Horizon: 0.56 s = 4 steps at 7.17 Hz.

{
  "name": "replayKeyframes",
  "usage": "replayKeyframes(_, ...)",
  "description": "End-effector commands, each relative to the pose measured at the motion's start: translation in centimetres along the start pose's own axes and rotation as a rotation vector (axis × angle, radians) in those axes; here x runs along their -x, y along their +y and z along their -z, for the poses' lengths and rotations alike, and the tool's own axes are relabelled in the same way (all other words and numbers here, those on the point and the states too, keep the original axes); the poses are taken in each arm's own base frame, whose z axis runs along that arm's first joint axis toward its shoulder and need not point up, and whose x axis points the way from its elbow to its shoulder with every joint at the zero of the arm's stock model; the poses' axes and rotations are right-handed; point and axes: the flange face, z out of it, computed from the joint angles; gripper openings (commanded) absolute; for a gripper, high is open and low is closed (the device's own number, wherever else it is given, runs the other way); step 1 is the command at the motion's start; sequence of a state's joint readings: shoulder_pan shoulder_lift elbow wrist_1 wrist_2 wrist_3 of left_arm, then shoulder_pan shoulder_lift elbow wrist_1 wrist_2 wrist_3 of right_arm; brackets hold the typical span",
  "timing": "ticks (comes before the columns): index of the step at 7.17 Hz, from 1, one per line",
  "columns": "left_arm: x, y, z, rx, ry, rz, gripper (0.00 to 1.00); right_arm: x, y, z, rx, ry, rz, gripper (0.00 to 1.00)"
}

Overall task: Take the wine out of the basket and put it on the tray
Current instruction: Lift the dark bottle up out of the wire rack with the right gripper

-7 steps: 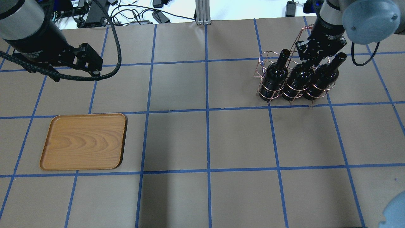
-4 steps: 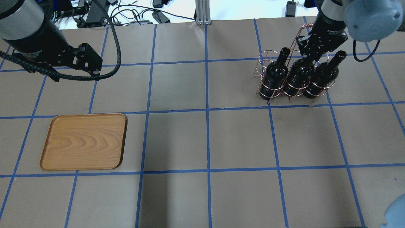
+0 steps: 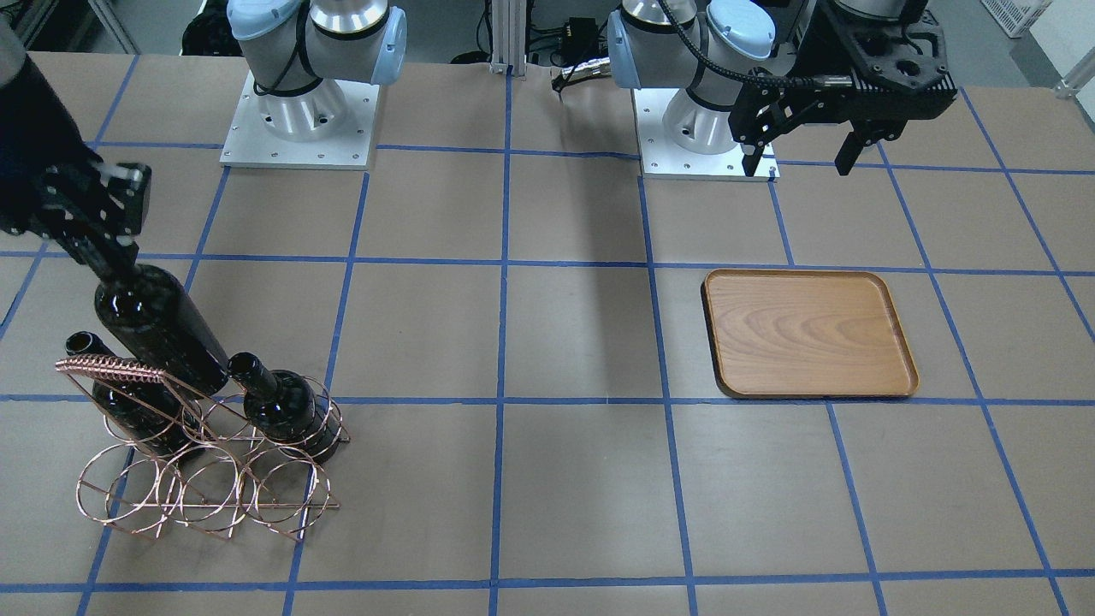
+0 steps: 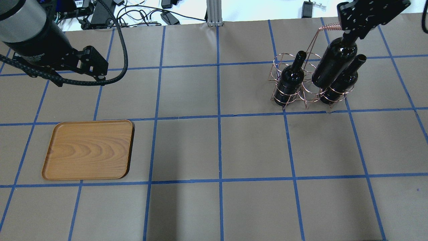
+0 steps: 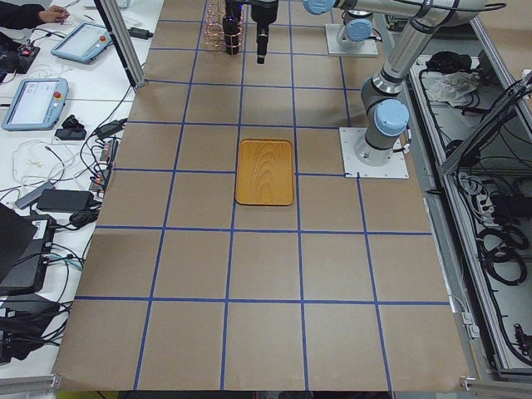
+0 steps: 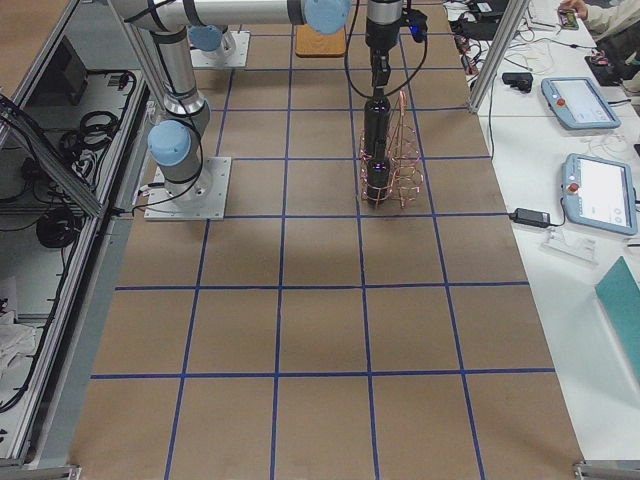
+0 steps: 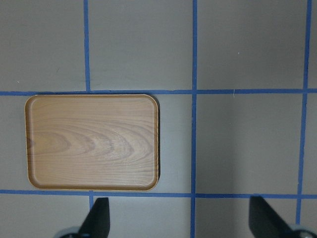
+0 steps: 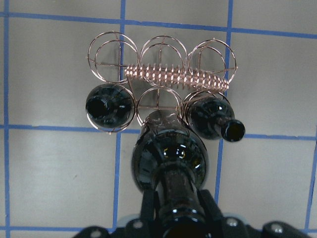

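Above the basket (image 4: 282, 62): the wine (image 4: 334, 62) is held up by its neck in the right gripper (image 4: 351, 33), its base over the middle ring of the row nearer the robot. Whether the base is wholly clear of the wire cannot be told.
Right gripper: clenched on the wine's neck just under the mouth. In the right wrist view, dark fingers (image 8: 148, 210) are seen pressed to either side of the neck.
Basket: stood on the surface (image 4: 254, 147) at the robot's right. A second bottle (image 4: 291, 78) and a third bottle (image 4: 341, 80) are seated in the rings on either side of the middle one. The coil-wrapped handle (image 4: 329, 26) is seen just beside the raised wine.
Tray (image 4: 88, 150): laid flat on the surface at the robot's left, well apart from the basket, its grain shown across the whole floor.
Left gripper (image 3: 800, 158): released, its fingers (image 7: 99, 218) spread wide with only the surface seen between them. It is held above the surface near the tray, which lies just ahead of the fingertips in the left wrist view.
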<state>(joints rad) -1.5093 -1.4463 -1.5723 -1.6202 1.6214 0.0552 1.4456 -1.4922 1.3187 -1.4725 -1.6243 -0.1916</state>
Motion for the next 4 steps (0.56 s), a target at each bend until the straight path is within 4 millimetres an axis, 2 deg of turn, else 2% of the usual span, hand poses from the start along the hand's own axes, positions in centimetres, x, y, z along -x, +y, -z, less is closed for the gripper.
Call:
replayKeyframes(1,0.0,0.0,0.0,0.0,0.0,0.0,1.0,4.7,5.4,5.5,-0.02,0.001,-0.023,0.0)
replayKeyframes(2,0.0,0.0,0.0,0.0,0.0,0.0,1.0,10.3,6.9,5.8,-0.008,-0.016,-0.1,0.0)
replayKeyframes(3,0.0,0.0,0.0,0.0,0.0,0.0,1.0,16.9,7.9,4.9,0.007,-0.024,-0.124,0.0)
replayKeyframes(4,0.0,0.0,0.0,0.0,0.0,0.0,1.0,21.4,7.6,3.0,0.04,-0.036,-0.202,0.0)
